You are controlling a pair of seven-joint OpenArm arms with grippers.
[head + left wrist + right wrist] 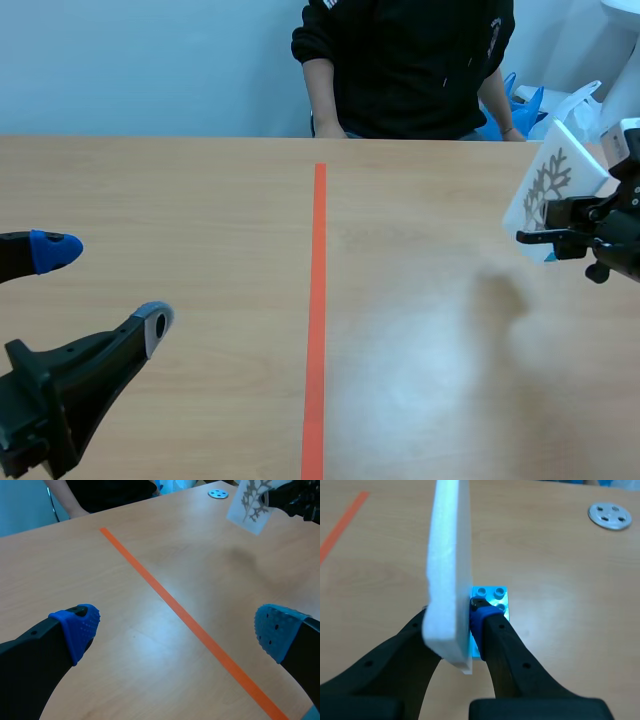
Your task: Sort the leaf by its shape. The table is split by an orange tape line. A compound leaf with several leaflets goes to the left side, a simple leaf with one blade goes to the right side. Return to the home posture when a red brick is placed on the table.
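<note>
Where the wooden table meets a pale blue wall, a person in black sits past the orange tape line. Right gripper clamps the white leaf card aloft, far right, near a grey disc; left gripper gapes wide, near left.

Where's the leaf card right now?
Scene view: the leaf card is clamped in the right claw, raised over the table's right side, far from the orange tape line.

The white foam card, printed with a grey-brown, many-lobed branching leaf, hangs tilted and clear of the table, pinched by its lower edge in the right gripper, well right of the orange line.
</note>
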